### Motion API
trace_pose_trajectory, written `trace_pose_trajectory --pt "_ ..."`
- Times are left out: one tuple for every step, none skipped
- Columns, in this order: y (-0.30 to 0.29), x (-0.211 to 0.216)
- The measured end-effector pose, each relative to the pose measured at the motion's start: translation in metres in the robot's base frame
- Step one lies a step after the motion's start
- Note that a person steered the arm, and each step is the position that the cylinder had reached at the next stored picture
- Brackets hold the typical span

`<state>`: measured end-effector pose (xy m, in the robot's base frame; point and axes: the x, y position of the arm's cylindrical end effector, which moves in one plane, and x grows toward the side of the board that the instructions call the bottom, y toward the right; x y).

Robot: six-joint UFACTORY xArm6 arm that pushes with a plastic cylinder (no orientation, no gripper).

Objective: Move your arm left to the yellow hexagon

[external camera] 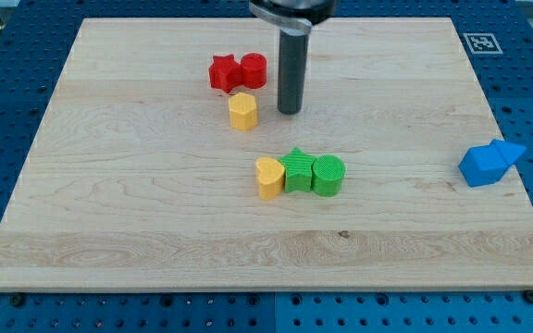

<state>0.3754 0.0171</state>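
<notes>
The yellow hexagon [242, 111] stands on the wooden board [137, 213], above the view's middle. My tip [290, 111] rests on the board just to the right of the hexagon, a small gap apart. A red star [223, 73] and a red cylinder [254, 70] sit side by side just above the hexagon, to the upper left of my tip.
A yellow heart-shaped block [268, 178], a green star [297, 171] and a green cylinder [328, 175] stand in a touching row near the board's middle. Two blue blocks [489, 163] sit touching at the board's right edge. A marker tag [478, 42] lies at the top right.
</notes>
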Motion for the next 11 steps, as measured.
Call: trace_pose_trajectory --pt "-0.036 -0.007" --pt "-0.066 0.034" --pt "-0.091 0.084" --pt "-0.095 0.079" --pt "-0.122 0.066" --pt "-0.164 0.095" --pt "-0.178 0.140" --pt "-0.158 0.153" --pt "-0.133 0.148" --pt "-0.170 0.148" --pt "-0.175 0.123"
